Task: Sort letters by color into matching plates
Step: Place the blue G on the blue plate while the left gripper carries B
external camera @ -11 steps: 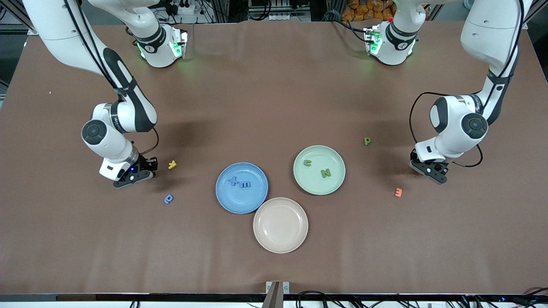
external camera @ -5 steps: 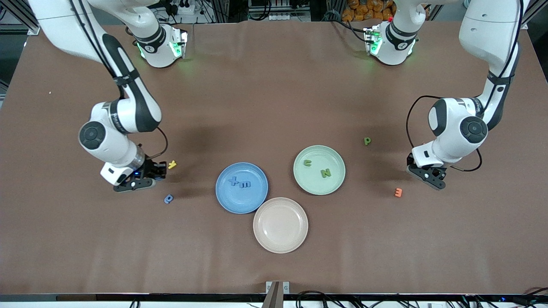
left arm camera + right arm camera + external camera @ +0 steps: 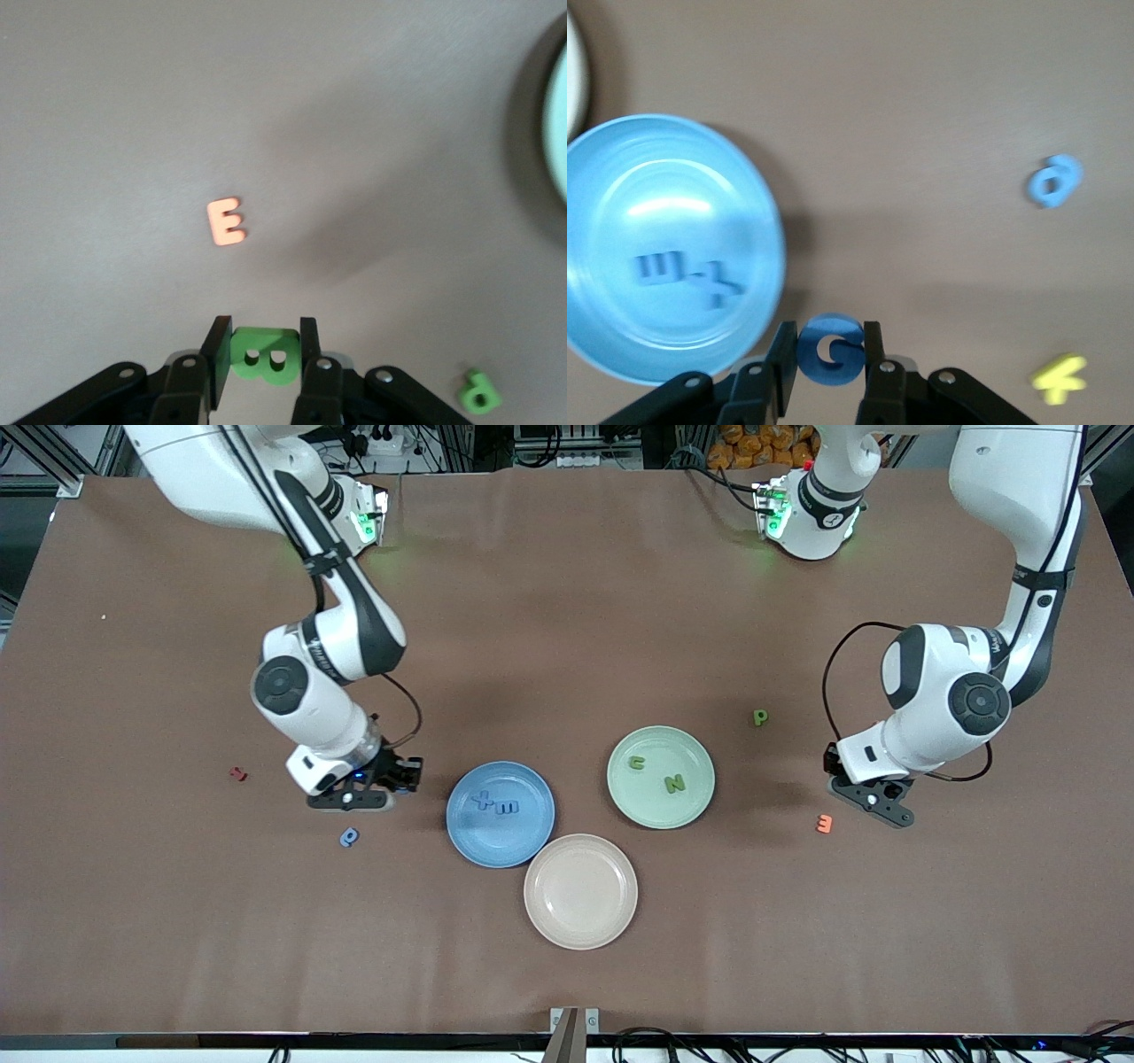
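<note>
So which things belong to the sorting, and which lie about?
Job: blue plate with X, M; green plate with C, N; loose blue letter; green P; blue G in right gripper; green B in left gripper.
Idle: beige plate, orange E, yellow letter, red letter.

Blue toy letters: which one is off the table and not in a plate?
The blue G, pinched in the right hand beside the blue plate. Two blue letters lie in that plate; another lies on the table.

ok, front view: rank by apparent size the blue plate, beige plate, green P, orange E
1. beige plate: looks slightly largest, though it lies nearest the camera, so that may be nearness alone.
2. blue plate: close to the beige one.
3. green P and orange E: both tiny and too alike to rank.
</note>
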